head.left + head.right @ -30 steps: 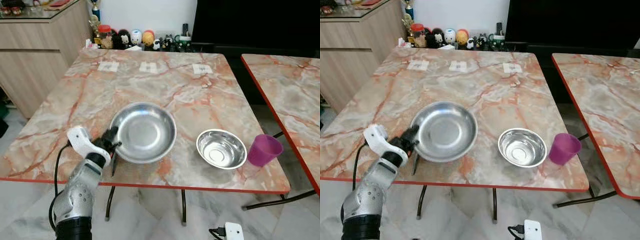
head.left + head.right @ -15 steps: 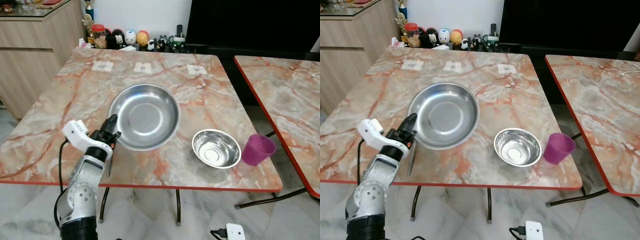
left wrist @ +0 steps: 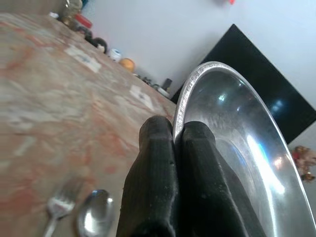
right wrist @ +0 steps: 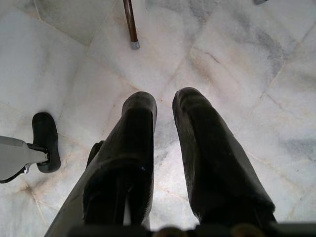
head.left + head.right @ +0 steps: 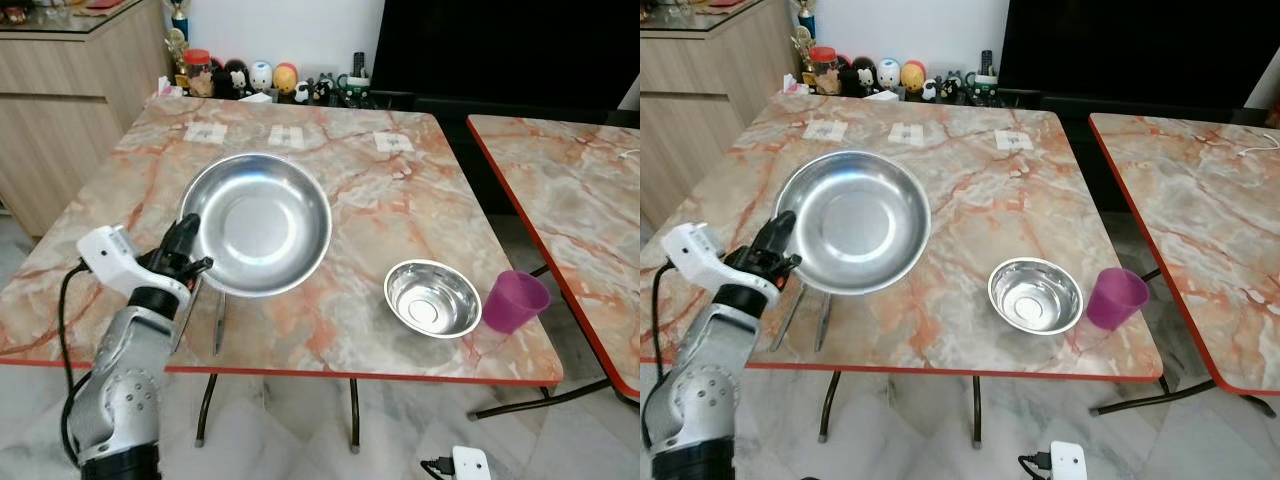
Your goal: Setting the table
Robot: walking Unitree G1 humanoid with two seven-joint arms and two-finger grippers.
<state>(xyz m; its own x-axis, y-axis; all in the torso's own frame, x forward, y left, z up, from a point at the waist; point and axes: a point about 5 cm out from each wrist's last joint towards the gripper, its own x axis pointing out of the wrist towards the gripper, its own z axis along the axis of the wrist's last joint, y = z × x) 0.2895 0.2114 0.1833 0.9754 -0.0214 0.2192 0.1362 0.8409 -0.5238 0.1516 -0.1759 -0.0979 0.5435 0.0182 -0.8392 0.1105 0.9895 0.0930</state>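
**A:** Start with the biggest thing — what's on the marble table (image 5: 400, 190)?

**B:** A wide steel plate (image 5: 256, 222), lifted and tilted, its rim at about 8 o'clock pinched by the left gripper (image 5: 187, 243). In the left wrist view the two black fingers (image 3: 157, 163) clamp the rim, one on each face; an edge grip suits a shallow dish with nothing else to hold.

**A:** And the smaller pieces?

**B:** A steel bowl (image 5: 432, 298) at 4 o'clock of the plate, with a purple cup (image 5: 514, 300) just beside it at 3 o'clock, near the table's edge. A fork (image 5: 789, 318) and spoon (image 5: 824, 318) lie on the table under the plate's near rim, probably marking the place setting.

**A:** The right gripper (image 4: 160, 148)?

**B:** Hanging over the floor, fingers slightly parted, holding nothing.
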